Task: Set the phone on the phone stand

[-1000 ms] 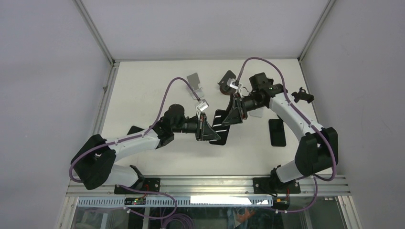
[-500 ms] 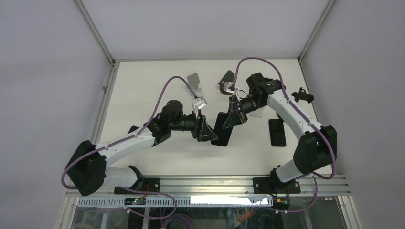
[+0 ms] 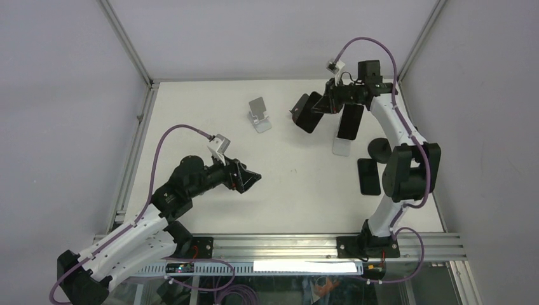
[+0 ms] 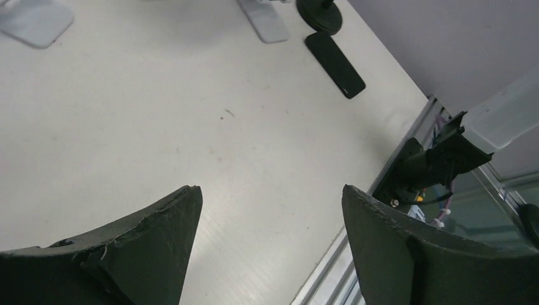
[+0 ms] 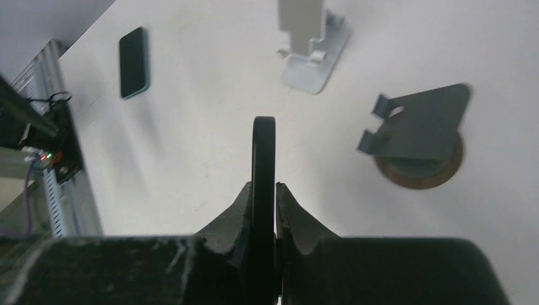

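Pinching the phone [image 5: 264, 146] edge-on in the right gripper [image 5: 264, 189].
Long axis runs across the fingers; left gripper [image 4: 268, 189] gapes wide.

No lettering, label, brand, number or sign is legible on anything in view here.

- Left arm [image 3: 124, 238] and right arm [image 3: 397, 130]: white shells between bulky black joints.
- A purple cable [image 3: 178, 126] loops along each arm and ends at a small grey-white block.
- Black base plates [image 3: 362, 245] are bolted on the rail [image 3: 273, 243].
- Left gripper [image 4: 270, 190] and right gripper [image 5: 264, 187]: matte black wedge fingers [image 4: 146, 248] with rough edges.
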